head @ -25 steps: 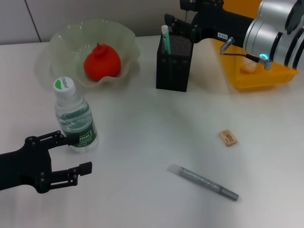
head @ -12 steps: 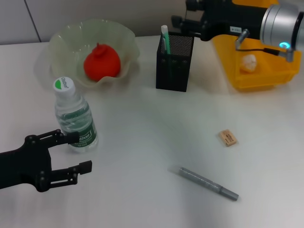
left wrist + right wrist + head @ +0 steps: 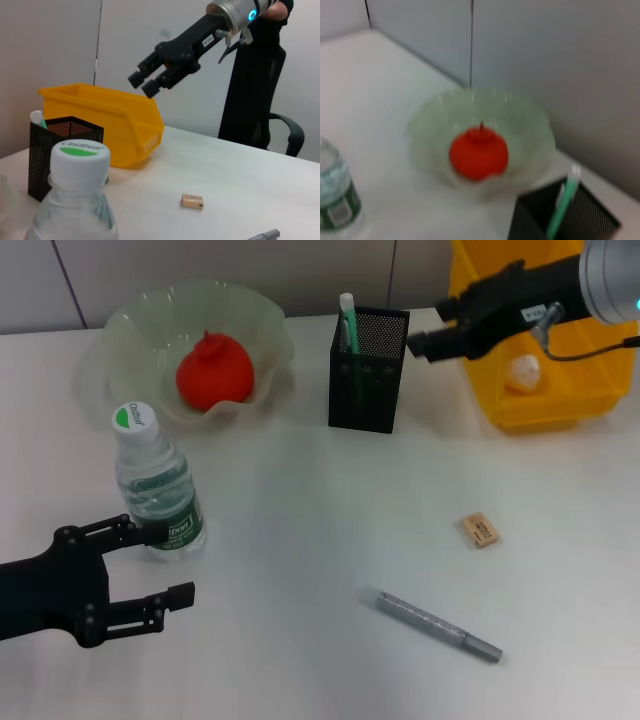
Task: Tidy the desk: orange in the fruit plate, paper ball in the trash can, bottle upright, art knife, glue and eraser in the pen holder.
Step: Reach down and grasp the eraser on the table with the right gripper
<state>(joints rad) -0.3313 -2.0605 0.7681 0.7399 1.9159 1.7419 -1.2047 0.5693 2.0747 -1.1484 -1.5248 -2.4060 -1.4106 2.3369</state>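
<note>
Pen holder (image 3: pixel 367 368) stands at twelve o'clock; right gripper (image 3: pixel 432 338), fingers narrowly parted and empty, hovers at its three o'clock; left gripper (image 3: pixel 150 562) gapes wide beside the bottle (image 3: pixel 158 490).

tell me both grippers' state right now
Left gripper: open, holding nothing, beside the bottle.
Right gripper: open, holding nothing, raised near the pen holder.

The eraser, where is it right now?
In the head view the eraser lies on the table's right side, apart from everything, nearer the robot than the pen holder and just beyond the art knife.
</note>
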